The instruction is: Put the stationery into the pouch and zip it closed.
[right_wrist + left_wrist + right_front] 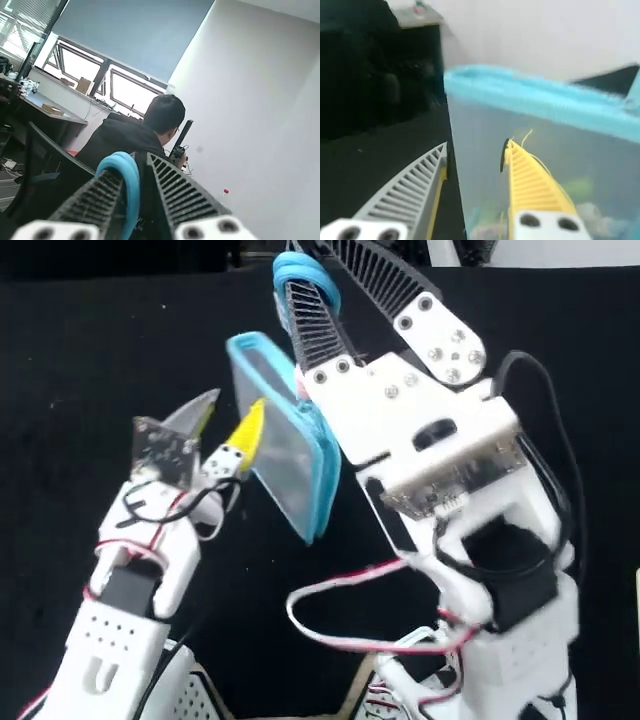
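Observation:
The pouch (290, 455) has a clear face and a light blue zip edge, and it hangs tilted above the black table. Its blue loop (305, 280) sits between the black ribbed fingers of my right gripper (300, 265), which is shut on it; the loop (122, 170) shows again inside that gripper (134, 167). My left gripper (235, 405) stands open at the pouch's side edge. In the left wrist view the pouch (560, 150) has its edge between the grey finger and the yellow one of that gripper (476, 147). Blurred coloured items (580, 192) lie inside.
A black cloth (90, 330) covers the table around both arms. Red and white cables (330, 630) loop near the right arm's base. A dark cabinet (370, 75) stands beyond the table's edge.

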